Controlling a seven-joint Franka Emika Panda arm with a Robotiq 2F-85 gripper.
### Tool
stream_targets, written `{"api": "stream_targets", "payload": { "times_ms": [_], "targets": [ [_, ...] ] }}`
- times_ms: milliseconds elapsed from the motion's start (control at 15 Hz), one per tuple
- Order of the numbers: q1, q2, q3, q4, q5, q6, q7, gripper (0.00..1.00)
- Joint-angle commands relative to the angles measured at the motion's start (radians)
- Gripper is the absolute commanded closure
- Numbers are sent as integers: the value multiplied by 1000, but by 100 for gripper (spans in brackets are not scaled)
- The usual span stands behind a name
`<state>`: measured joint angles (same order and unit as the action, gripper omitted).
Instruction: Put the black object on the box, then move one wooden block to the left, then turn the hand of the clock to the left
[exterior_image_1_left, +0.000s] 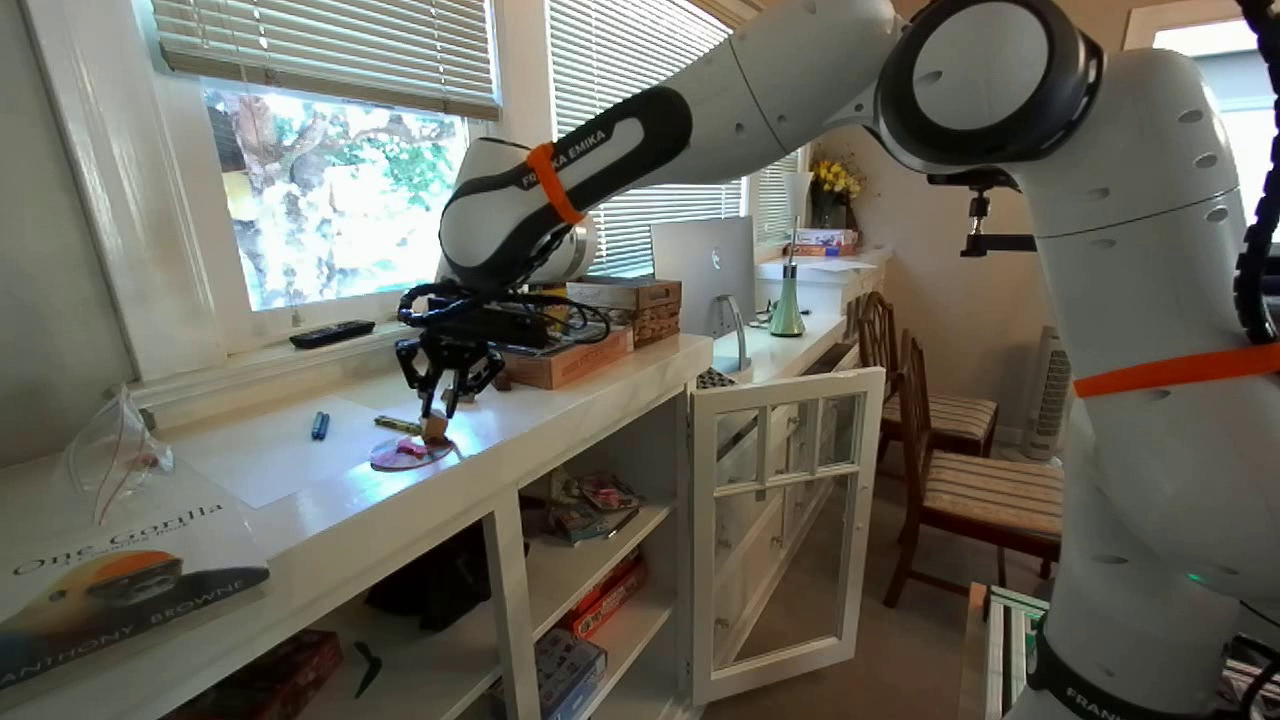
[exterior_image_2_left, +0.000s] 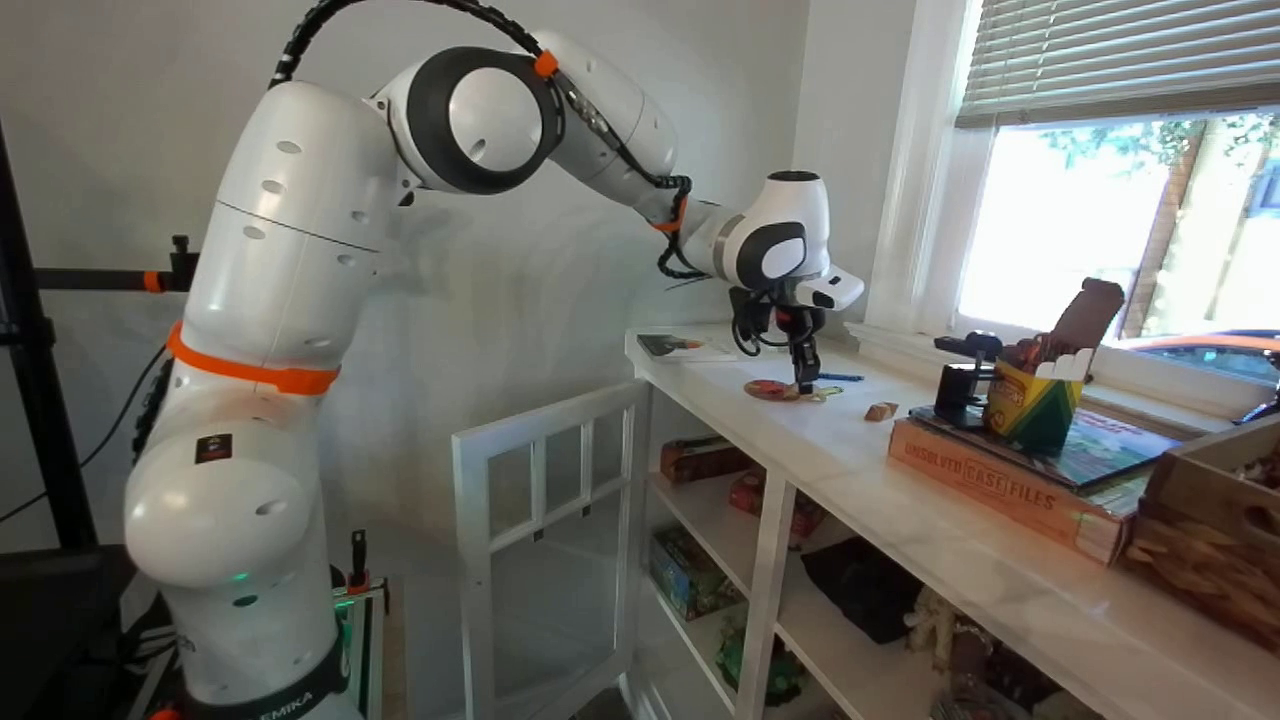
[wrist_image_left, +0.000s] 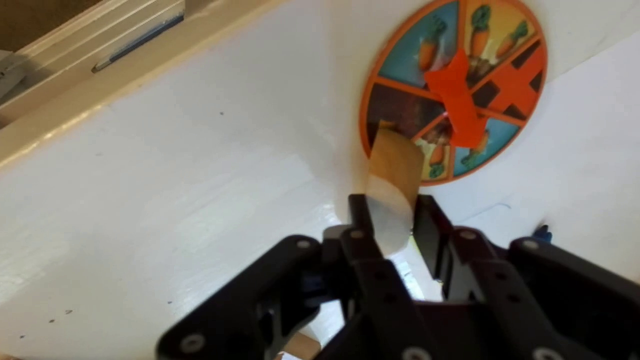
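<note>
Picture book (exterior_image_1_left: 130, 590) in an exterior view: "One Gorilla" up top, "ANTHONY BROWNE" along the bottom; small line under the title is blurred. Robot forearm (exterior_image_1_left: 625, 150): "FR", then "KA EMIKA", with an orange strap (exterior_image_1_left: 553, 185) over the gap. Base collar (exterior_image_2_left: 270, 702): "EMIKA" in an exterior view; "FRAN", partly cut off, on the same collar (exterior_image_1_left: 1060, 682). Orange-brown box (exterior_image_2_left: 1000, 490): "UNSOLVED CASE FILES" along its side. Monitor (exterior_image_1_left: 700, 250): Apple logo on the back. Stacked red boxes (exterior_image_1_left: 612, 600): print too small to read.
</note>
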<state>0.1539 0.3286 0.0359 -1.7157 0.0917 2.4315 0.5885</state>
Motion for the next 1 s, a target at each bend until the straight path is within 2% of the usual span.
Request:
{"api": "stream_targets", "payload": {
  "times_ms": [0,67,133,533,933],
  "targets": [
    [23,25,-17,32,-29,-12,37,93],
    [25,26,-18,36,-32,-11,36,47],
    [30,28,-22,38,-40,-10,43,46],
    [38,8,-21,47,-70,-11,32,1],
    [41,-5,2,67,-105,-67,-66,0]
  ]
}}
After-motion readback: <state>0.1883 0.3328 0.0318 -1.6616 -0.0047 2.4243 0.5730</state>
